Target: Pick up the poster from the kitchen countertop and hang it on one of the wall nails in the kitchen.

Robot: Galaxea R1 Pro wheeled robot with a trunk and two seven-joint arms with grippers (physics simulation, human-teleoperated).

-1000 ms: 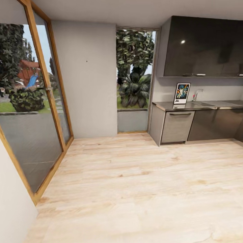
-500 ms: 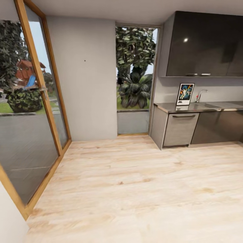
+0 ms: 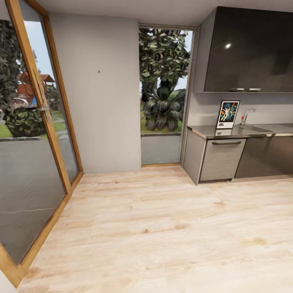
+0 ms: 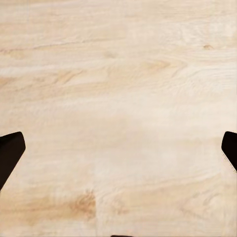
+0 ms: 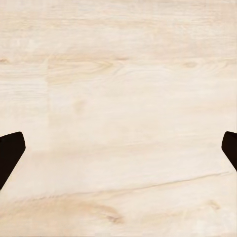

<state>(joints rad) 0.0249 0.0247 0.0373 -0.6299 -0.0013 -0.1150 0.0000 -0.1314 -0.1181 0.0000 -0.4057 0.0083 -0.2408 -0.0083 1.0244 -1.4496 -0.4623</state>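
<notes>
We're looking across a wide stretch of light wood floor point(image 3: 162, 228) toward the kitchen on the right side of the head view. The poster point(image 3: 228, 114) stands upright on the steel bench point(image 3: 209, 132), back against the pale wall and near the bench's left end. Just to its right is the chrome tap point(image 3: 247, 115) with the sink point(image 3: 260, 128) below it. Grey lower cabinets point(image 3: 221, 159) sit under the bench, and a glossy dark upper cabinet point(image 3: 252, 51) hangs above, catching a small light reflection.

On the plain grey wall point(image 3: 101, 122) to the left of the kitchen there's a tiny dark speck, the nail point(image 3: 99, 72), up high and well apart from the poster. Between that wall and the kitchen is a tall window point(image 3: 165, 81) with leafy plants outside. A wood-framed glass door point(image 3: 36, 134) runs along the left side, with shrubs and a red structure visible beyond it.

The left wrist view looks onto bare wood floor, with the left gripper point(image 4: 118, 153) showing as two dark fingers point(image 4: 9, 154) at opposite edges, spread wide with nothing between them. Same deal in the right wrist view: the right gripper point(image 5: 118, 153) has its dark fingers point(image 5: 9, 154) far apart at the edges, nothing in them, just floor grain below.
</notes>
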